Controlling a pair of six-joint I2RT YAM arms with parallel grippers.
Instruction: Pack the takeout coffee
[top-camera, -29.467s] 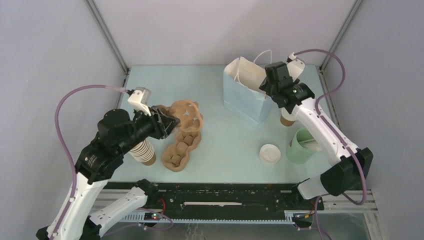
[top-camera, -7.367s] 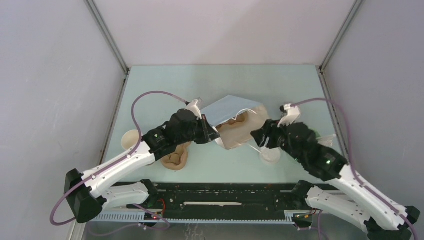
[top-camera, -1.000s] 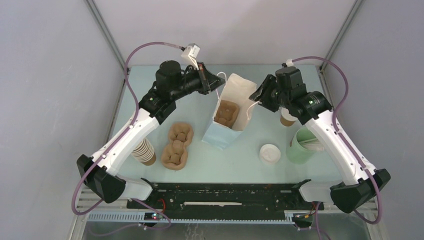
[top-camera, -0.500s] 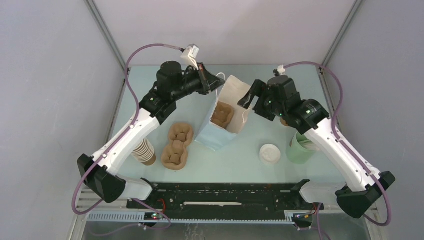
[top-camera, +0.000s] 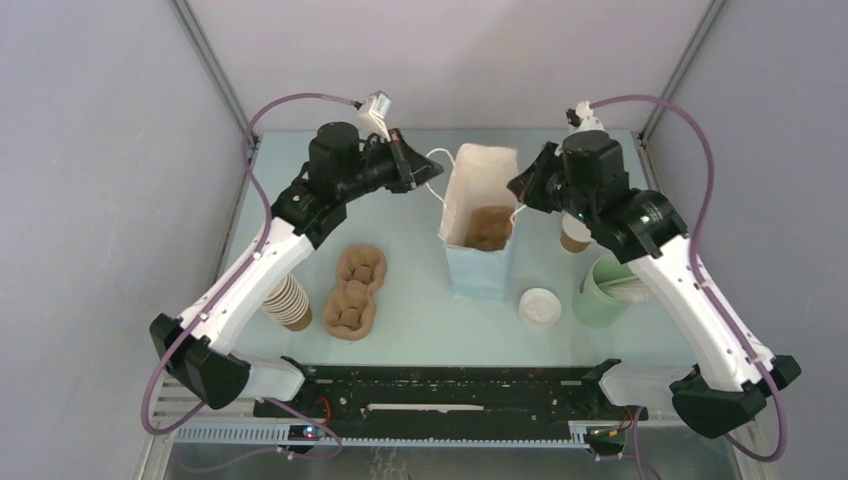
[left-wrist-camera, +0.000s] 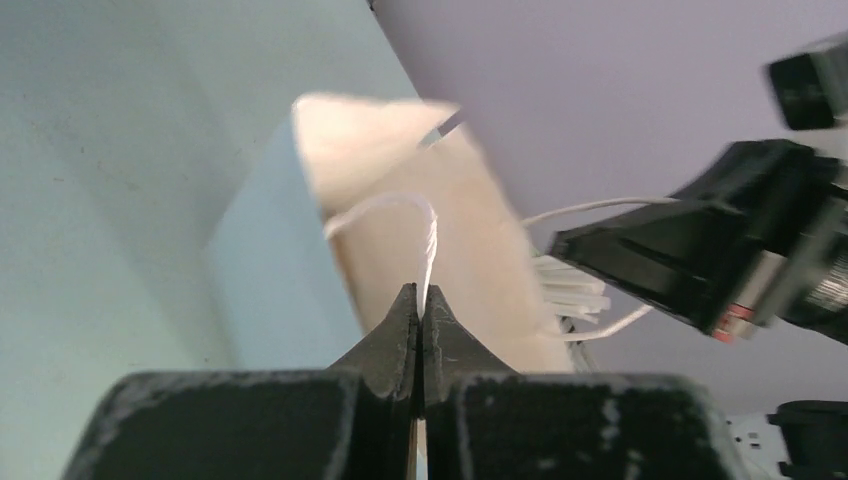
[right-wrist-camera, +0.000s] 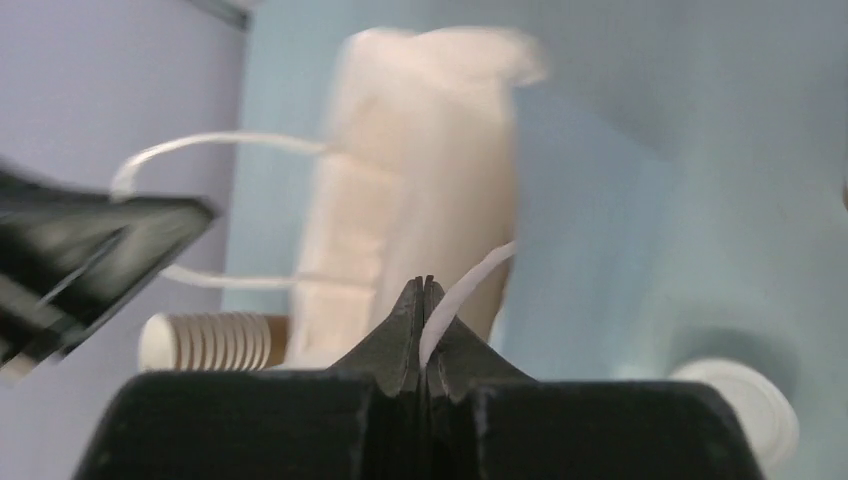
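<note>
The left gripper (left-wrist-camera: 421, 303) was clamped shut on one string handle (left-wrist-camera: 430, 235) of the paper bag (top-camera: 478, 272), and the right gripper (right-wrist-camera: 426, 292) was pinched shut on the opposite handle (right-wrist-camera: 468, 285). The bag stood upright on the worktop (top-camera: 420, 322). The coffee cup (top-camera: 574, 239) sat outside it, just to its right.

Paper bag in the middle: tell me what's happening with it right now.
Both arms hold the paper bag upright. The left gripper is shut on its left cord handle, the right gripper on its right cord handle. A brown pulp carrier sits inside. The takeout coffee stands on the table beside the right arm, not yet packed.
</note>
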